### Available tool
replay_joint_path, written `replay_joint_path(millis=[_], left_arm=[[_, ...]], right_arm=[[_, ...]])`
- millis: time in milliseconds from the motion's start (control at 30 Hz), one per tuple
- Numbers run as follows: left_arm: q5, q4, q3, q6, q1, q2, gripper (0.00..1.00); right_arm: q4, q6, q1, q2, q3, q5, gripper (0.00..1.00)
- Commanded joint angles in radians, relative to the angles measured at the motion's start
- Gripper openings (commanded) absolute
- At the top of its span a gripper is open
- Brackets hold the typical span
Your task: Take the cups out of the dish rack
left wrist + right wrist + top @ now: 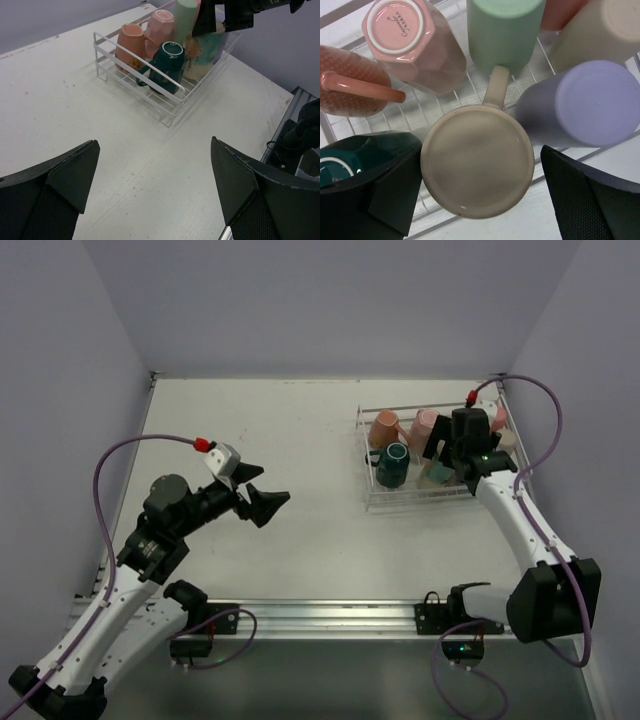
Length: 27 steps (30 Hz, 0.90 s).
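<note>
Pale walls close in a white table (280, 440). At its upper right in the top view sits the rack (400, 506), and all the cups are in it, none unloaded yet. They are packed tight, most with bases up, I judge for draining, so each has to be lifted straight out between its neighbours.

My right gripper (480, 155) hangs over the rack's right half. Its fingers are spread wide to either side of the cream mug (477, 167) and clamp nothing; I cannot tell whether the pads touch it. The mug's handle points up-frame toward the mint cup (505, 30), so straddling the round body crosswise keeps the handle out of my pads. The lavender cup (592, 102) crowds the right finger, and the green mug (340, 160), tilted over at lower left, crowds the other.

My left gripper (262, 490) hovers left of centre over the table, well apart from the rack, wide open and empty, probably keeping out of the way.
</note>
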Motion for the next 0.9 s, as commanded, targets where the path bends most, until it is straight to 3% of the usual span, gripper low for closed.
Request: replay_joint_path(millis=[0, 133, 233, 267, 367, 400, 433, 600, 867], left_arm=[[-0.008, -0.001, 0.043, 0.024, -0.008, 0.005, 1.00], [-0.011, -0.001, 0.041, 0.025, -0.008, 0.008, 1.00], [-0.013, -0.001, 0.041, 0.025, -0.008, 0.010, 1.00], [-0.013, -0.001, 0.041, 0.024, -0.008, 0.013, 1.00], [-0.020, -0.001, 0.043, 0.016, -0.008, 0.018, 1.00], [-0.023, -0.001, 0.043, 0.013, -0.008, 0.019, 1.00], [-0.031, -0.001, 0.044, 0.008, -0.008, 0.021, 1.00], [-0.051, 0.015, 0.046, -0.030, -0.007, 0.039, 1.00], [0.045, 0.076, 0.098, -0.149, -0.007, 0.185, 1.00]], right_arm=[[0.056, -0.023, -0.007, 0.029, 0.057, 0.004, 0.99], [0.069, -0.020, -0.007, 0.061, 0.061, 0.000, 0.97], [0.081, -0.012, -0.005, 0.055, 0.049, 0.007, 0.76], [0.087, -0.012, -0.007, 0.038, 0.040, 0.007, 0.62], [0.090, -0.007, -0.005, 0.006, 0.044, 0.007, 0.52], [0.092, -0.007, -0.007, -0.018, 0.046, 0.004, 0.41], [0.095, -0.004, -0.007, -0.031, 0.049, 0.003, 0.36], [0.104, -0.003, -0.008, -0.115, 0.083, 0.004, 0.25], [0.107, 0.028, -0.007, -0.226, 0.158, -0.081, 0.25]])
